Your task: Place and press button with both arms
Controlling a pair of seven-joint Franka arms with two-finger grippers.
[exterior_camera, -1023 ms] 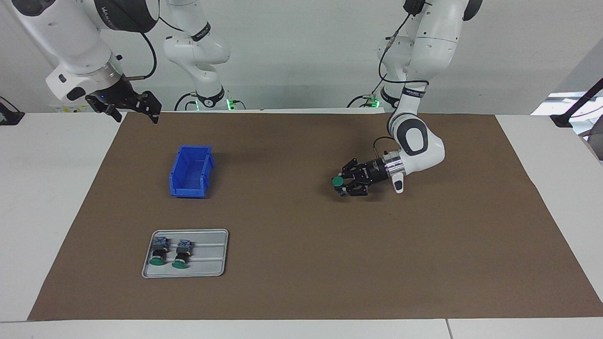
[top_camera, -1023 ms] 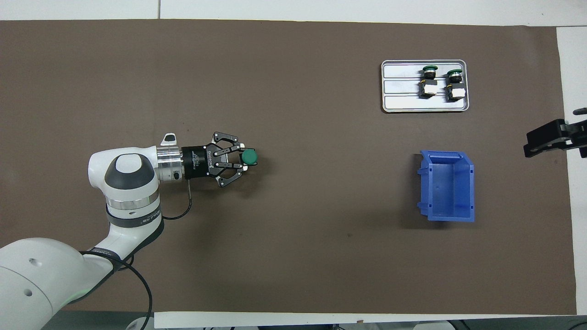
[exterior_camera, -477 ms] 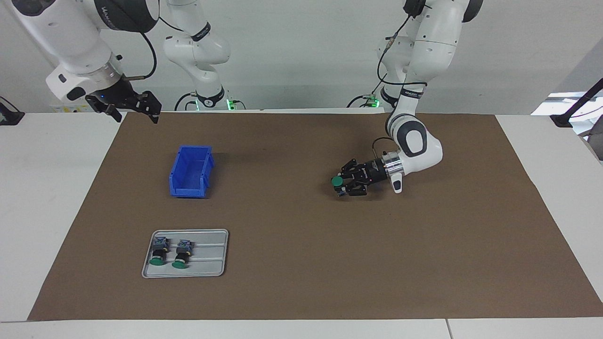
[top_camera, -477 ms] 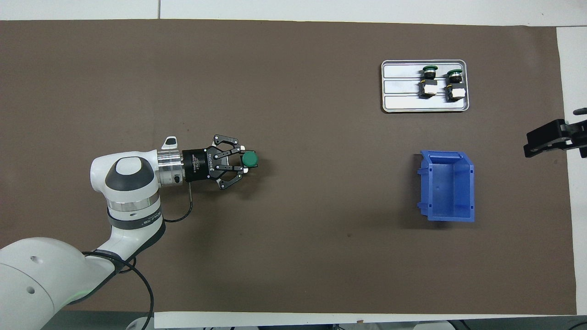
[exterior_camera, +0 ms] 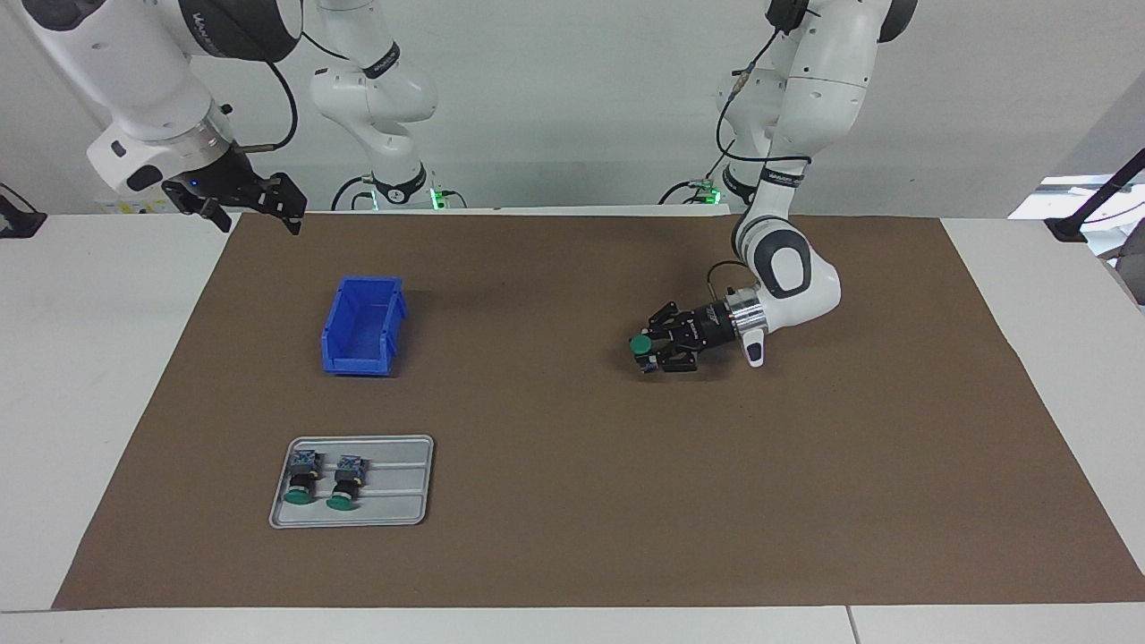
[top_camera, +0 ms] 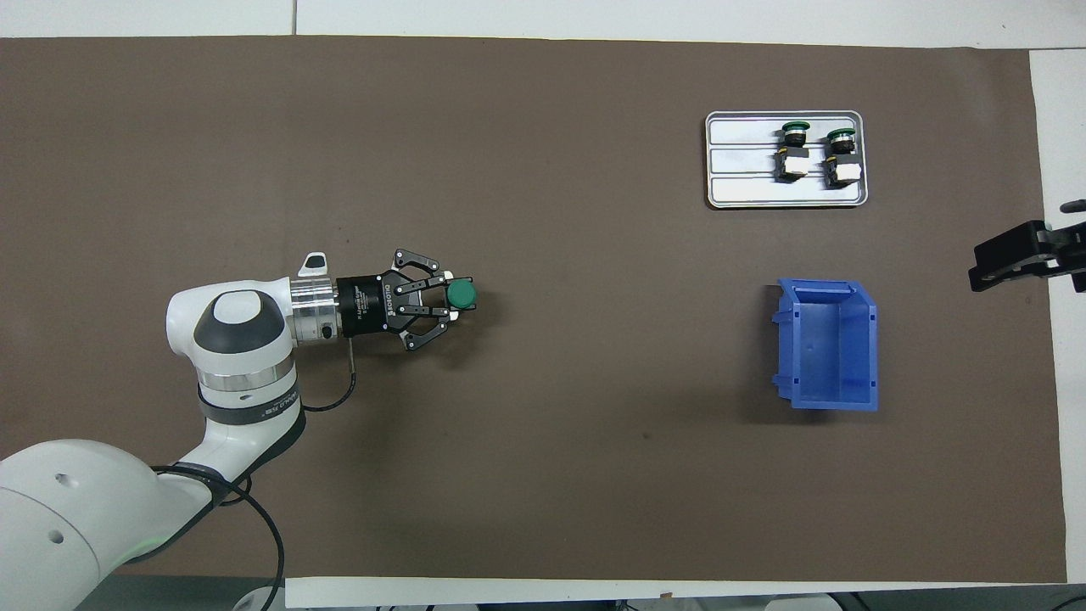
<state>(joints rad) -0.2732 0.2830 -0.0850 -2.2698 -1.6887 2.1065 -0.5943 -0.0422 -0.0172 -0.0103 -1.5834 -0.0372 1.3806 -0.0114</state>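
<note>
left tool (exterior_camera: 651, 351) still grips button (exterior_camera: 640, 344), barely shifted; right tool (exterior_camera: 240, 207) waits open, unmoved.

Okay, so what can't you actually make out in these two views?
- Held button: its body and contact block are mostly covered by the left gripper in both views.
- Right gripper: cut off by the overhead view's edge.
- Blue bin: facing view hides part of its floor behind its wall.
- Two buttons on the tray: markings too small.

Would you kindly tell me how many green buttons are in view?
3: two buttons lie side by side in the tray; one button is in the left tool.
</note>
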